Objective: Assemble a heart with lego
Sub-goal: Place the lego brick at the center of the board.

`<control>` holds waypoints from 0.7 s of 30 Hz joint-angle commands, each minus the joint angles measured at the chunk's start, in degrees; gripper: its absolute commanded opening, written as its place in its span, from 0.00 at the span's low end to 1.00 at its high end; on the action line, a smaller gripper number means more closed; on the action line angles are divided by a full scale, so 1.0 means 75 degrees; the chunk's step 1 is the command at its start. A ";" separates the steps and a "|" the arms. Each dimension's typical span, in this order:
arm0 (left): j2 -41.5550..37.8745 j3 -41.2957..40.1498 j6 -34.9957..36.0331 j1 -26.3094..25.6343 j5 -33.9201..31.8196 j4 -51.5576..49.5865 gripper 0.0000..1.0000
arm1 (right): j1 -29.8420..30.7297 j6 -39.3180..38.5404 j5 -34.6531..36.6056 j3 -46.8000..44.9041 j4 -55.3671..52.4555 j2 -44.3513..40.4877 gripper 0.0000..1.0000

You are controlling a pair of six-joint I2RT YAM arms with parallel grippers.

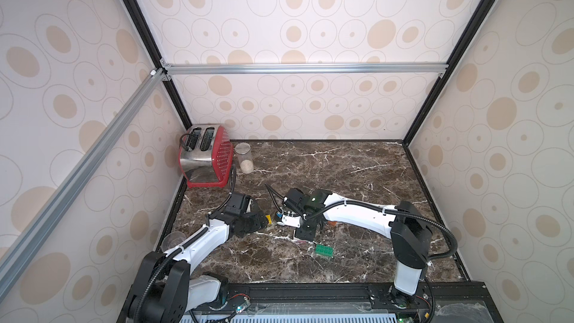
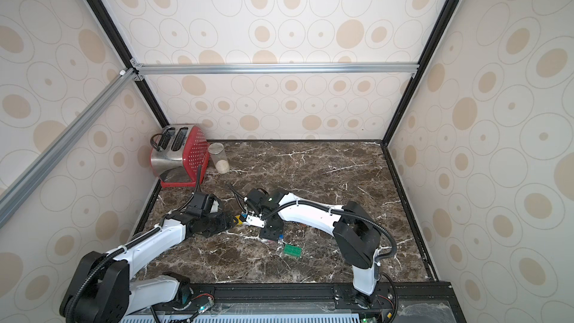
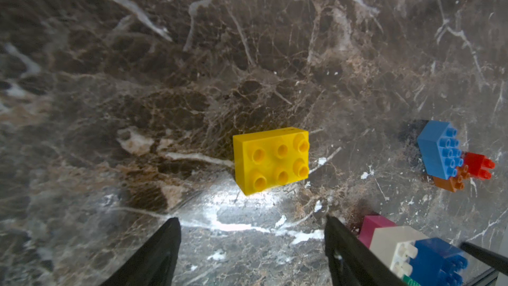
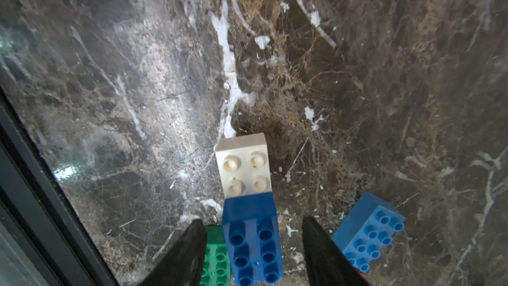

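Black fingers of the right end effector stand apart on either side of the dark blue brick. A sliver of gap shows on each side, so nothing is clamped. That brick sits on half of the white brick, whose other four studs are bare. The left wrist view shows a pink brick under the white one, so the heart seems three bricks high. The green brick lies near it, and on the other side a light blue brick is clustered with the red brick and orange brick.

The left end effector is spread and empty, aimed at the yellow brick. This brick lies alone on the tabletop, studs toward the wrist camera, near the stack.

These bricks look light, rigid and slick. I would pinch the yellow one across its smooth long walls, clear of the studs. I expect it to skate on the polished stone if nudged off-centre.
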 commanded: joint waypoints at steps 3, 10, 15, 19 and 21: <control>0.0823 0.0681 0.0488 -0.0261 -0.0459 0.0024 0.85 | -0.0024 0.0190 -0.0174 -0.0030 0.0161 -0.0640 0.58; 0.1611 0.1218 0.0626 -0.0535 -0.0702 0.0070 0.84 | -0.0037 0.0473 -0.0117 -0.0718 0.0413 -0.1095 0.58; 0.2358 0.1730 0.0822 -0.0901 -0.1162 -0.0412 0.74 | -0.0045 0.0557 0.0068 -0.1058 0.0548 -0.1333 0.57; 0.2555 0.1923 0.0886 -0.1062 -0.1318 -0.0562 0.54 | -0.0026 0.0637 0.0145 -0.1285 0.0732 -0.1468 0.56; 0.2682 0.2051 0.1000 -0.1108 -0.1377 -0.0758 0.48 | -0.0031 0.0663 0.0164 -0.1327 0.0780 -0.1457 0.56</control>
